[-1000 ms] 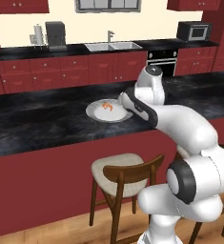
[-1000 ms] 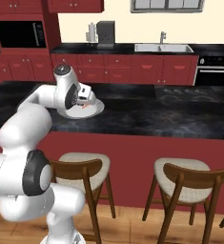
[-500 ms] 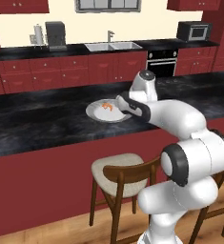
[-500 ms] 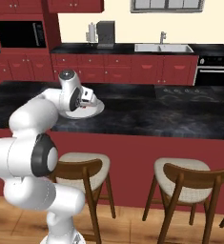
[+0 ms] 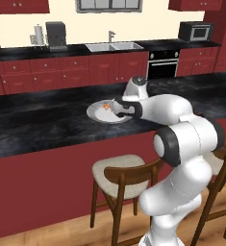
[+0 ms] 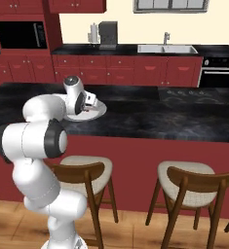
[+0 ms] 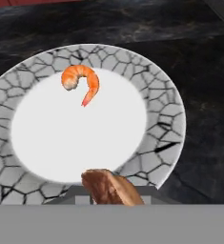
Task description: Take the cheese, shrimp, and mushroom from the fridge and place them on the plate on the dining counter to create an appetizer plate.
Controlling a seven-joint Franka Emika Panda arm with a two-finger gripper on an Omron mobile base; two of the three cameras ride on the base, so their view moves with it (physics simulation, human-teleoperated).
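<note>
Where the glossy black marbled bench (image 5: 42, 126) runs across the room, its dark red front panel drops to a wooden plank floor (image 6: 135, 228), and wooden stools (image 5: 121, 180) with cream seats stand tucked against it. On the bench top sits the plate (image 7: 168, 119), round and shallow, white in the middle with a grey crackle pattern around its rim. The shrimp (image 7: 81, 81), a curled orange crescent, lies on the white centre toward the far side in the hand view. The fingers (image 7: 111, 190) are clenched on the mushroom (image 7: 108, 187), a reddish-brown lump seen at the near rim of the plate; whether it touches the plate cannot be told. In the left base view the white arm reaches over the bench with its hand at the plate's right edge, and the shrimp shows as an orange speck.

Behind, against a cream wall, a second bench with red cabinets and a dark top carries a steel sink (image 5: 113, 46) with a tap, and a dark coffee machine (image 5: 56, 34). A black oven (image 5: 162, 65) is set into the cabinets right of the sink, with a microwave (image 5: 194, 31) on the top beyond it. Red wall cabinets hang above, either side of a window.
</note>
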